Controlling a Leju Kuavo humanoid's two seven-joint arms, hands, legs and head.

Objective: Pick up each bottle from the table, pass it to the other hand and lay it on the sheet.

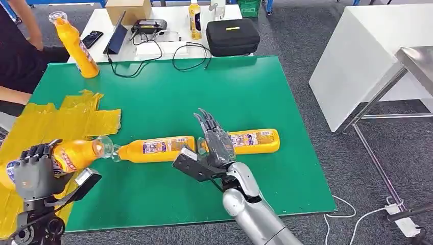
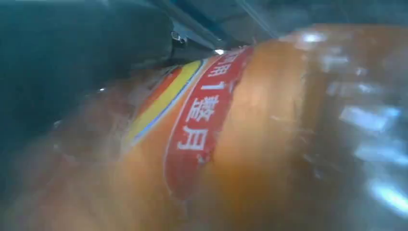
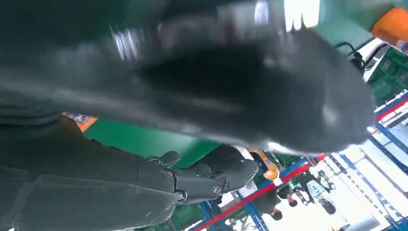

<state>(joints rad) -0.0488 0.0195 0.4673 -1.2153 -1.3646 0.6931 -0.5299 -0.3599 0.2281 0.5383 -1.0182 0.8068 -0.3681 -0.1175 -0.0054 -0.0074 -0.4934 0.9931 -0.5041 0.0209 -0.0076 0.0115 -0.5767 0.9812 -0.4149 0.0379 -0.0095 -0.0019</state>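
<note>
The left hand [image 1: 31,171] grips an orange bottle [image 1: 71,155] around its labelled body, holding it roughly level above the yellow sheet [image 1: 76,120], clear neck pointing toward the table centre. In the left wrist view this held bottle [image 2: 269,144] shows its red label band at close range.

The right hand [image 1: 214,140] is empty, fingers extended and close together, above the green mat [image 1: 168,87]. It sits over the gap between two orange bottles lying on their sides: one [image 1: 155,149] on its left, whose neck nearly meets the neck of the held bottle, and one [image 1: 255,141] on its right.

A fourth orange bottle [image 1: 74,46] stands tilted at the mat's far left corner, beside a person's arm [image 1: 25,25]. Behind the mat, a white table [image 1: 168,20] carries a black case [image 1: 232,35], cables and a small upright bottle [image 1: 194,19].
</note>
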